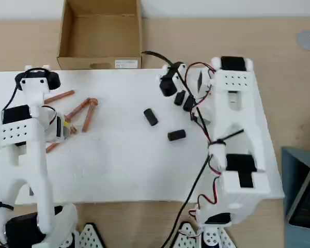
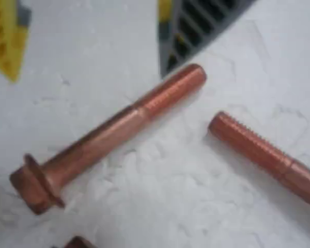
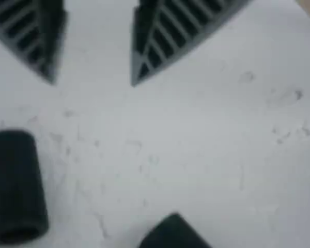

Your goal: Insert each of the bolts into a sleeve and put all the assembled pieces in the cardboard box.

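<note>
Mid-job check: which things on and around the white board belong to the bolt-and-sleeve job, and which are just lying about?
Job:
- copper bolts, on the left of the white board
- black sleeves, mid-board
- cardboard box, beyond the board's far edge

Lying about:
- laptop, at the right edge
- grey disc, far right corner

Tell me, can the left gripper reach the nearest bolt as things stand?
Probably yes. The left gripper is open right by the bolt, which lies flat on the white sheet. The next bolt lies apart from it, and nothing stands between.
</note>
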Motion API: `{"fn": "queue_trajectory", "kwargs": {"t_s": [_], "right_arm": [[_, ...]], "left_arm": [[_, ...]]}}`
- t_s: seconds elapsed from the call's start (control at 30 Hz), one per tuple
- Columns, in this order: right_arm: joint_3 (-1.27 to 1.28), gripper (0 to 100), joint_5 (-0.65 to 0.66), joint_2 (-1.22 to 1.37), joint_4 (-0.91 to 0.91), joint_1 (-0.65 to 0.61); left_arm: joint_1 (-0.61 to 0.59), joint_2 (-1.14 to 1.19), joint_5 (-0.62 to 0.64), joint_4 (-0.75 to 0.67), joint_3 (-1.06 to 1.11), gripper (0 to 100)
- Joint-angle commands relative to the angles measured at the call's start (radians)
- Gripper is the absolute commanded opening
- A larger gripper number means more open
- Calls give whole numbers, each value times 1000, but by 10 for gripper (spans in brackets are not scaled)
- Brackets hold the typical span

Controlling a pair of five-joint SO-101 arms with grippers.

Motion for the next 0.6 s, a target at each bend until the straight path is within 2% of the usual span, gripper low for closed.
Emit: {"fn": "queue_trajectory", "kwargs": {"t_s": [0.0, 0.57], "right_arm": [[-99, 169, 15, 41, -6, -16], [-174, 168, 55, 243, -52, -16]], "left_arm": [[-2, -2, -5, 8, -55, 198], [2, -2, -5, 2, -54, 198]]}}
